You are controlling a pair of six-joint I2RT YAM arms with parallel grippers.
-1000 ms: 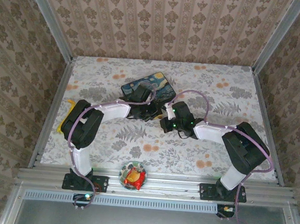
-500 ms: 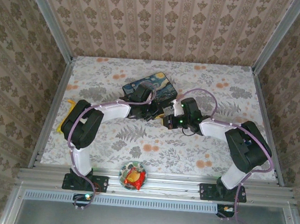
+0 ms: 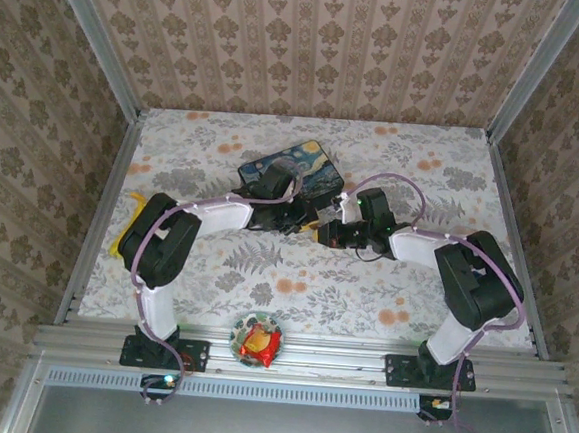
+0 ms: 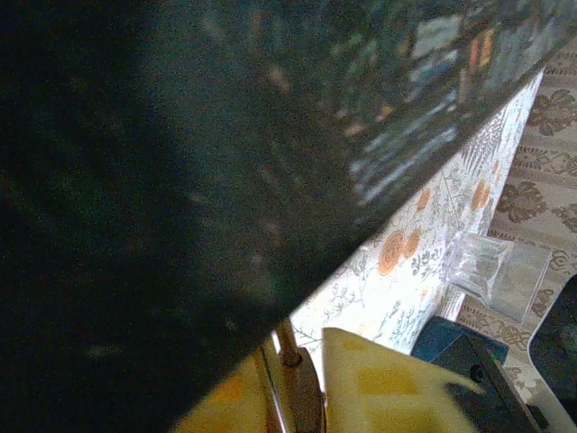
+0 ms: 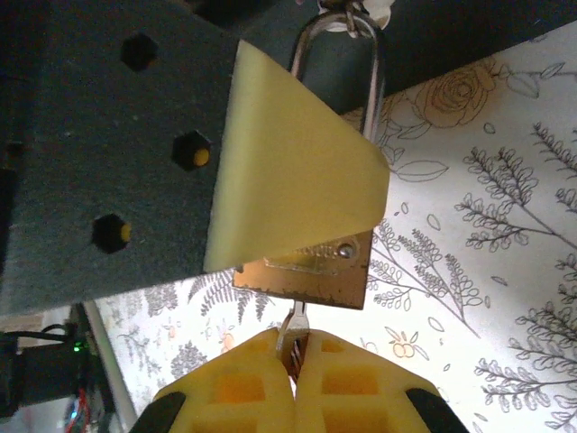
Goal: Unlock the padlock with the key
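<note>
Nearest the arm bases, a little bowl [image 3: 258, 339] with a red-and-yellow snack packet in it sits at the front edge of the floral tabletop [image 3: 422, 187]. Off to the left, a yellow object [image 3: 125, 232] pokes out beside the left arm. Both arms reach in and meet mid-table, left gripper [image 3: 297, 217] and right gripper [image 3: 330, 232] pretty much nose to nose. The right wrist view has the good stuff. The right gripper's [image 5: 293, 347] bright yellow foam pads [image 5: 234, 388] are pressed together on the key [image 5: 291, 327], and its silvery blade runs straight up into the bottom face of the padlock [image 5: 311, 280]. So those jaws are clamped on the key. The padlock is held up off the tabletop, with its long axis in line with the key. Its keyhole end points at the right gripper and the shackle [image 5: 371, 81] points away, toward the left gripper's dark body. A pale yellow pad [image 5: 297, 171] of the left gripper lies flat over most of the brass body, so the left jaws look closed on the padlock. The left wrist view is mostly dark blur, with the right gripper's clear plastic bracket further off. Just past the grippers sits the painted tin box [image 3: 309, 163].
</note>
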